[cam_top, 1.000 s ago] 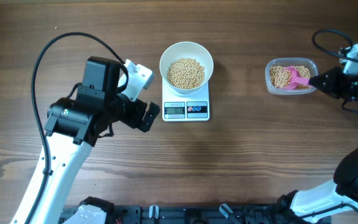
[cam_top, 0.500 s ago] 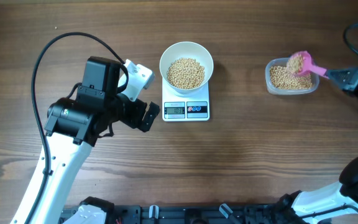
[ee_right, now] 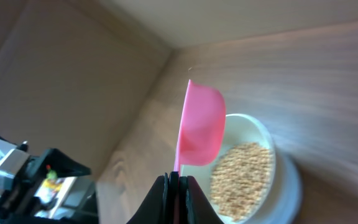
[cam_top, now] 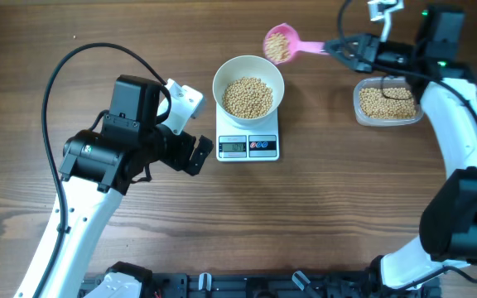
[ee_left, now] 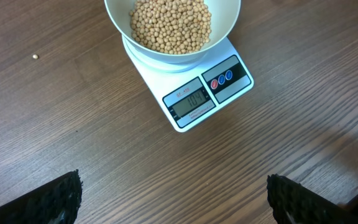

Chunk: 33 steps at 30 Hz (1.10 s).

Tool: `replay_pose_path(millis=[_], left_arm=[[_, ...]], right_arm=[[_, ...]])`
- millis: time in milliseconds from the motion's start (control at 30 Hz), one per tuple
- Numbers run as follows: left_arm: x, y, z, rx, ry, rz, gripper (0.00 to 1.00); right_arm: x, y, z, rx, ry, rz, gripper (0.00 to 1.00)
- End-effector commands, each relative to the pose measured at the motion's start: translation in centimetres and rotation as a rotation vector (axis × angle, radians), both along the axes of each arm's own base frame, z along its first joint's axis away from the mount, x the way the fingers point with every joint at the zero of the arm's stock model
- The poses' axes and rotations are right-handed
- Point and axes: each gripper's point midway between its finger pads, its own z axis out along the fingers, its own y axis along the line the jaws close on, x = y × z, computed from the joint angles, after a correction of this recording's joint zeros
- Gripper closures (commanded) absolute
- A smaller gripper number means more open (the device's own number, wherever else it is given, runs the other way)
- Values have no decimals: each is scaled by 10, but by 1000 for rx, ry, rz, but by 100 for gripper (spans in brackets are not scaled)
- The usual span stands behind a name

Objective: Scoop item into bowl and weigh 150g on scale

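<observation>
Partway, I judge: bowl (cam_top: pixel 219 76) on scale (cam_top: pixel 248 147) already holds beans (cam_top: pixel 248 97), right tool (cam_top: pixel 339 48) pinches loaded pink scoop (cam_top: pixel 278 43) at bowl's far-right rim, left tool (cam_top: pixel 197 155) wide, readout illegible.

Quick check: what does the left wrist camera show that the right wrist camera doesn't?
Only the left wrist view shows the scale with its display and buttons, and a lone stray bean on the wooden table. Only the right wrist view shows the pink scoop, clamped in the shut right gripper. Both show the white bowl holding the beans.
</observation>
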Motion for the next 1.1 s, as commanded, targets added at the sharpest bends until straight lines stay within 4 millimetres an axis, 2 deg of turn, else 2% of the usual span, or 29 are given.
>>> replay_pose_path(millis=[0,200,333,467,733,1067], left_arm=[[2,0,5,-2,-19,-11,0],[2,0,5,-2,-19,-11,0],[2,0,5,-2,-19,-10,0],[2,0,5,-2,-19,-11,0],[2,0,5,-2,-19,-10,0],[2,0,5,-2,-19,-11,0]], right_arm=[[-6,29,2,9,36,44,96],[4,56,-19,-226,-189,46,96],[8,63,-10,-234,-278,61,96],[-2,71,2,-224,-450,166,96],[-11,72,-5,-315,-689,277,96],[-12,72,-7,-341,-737,296,96]])
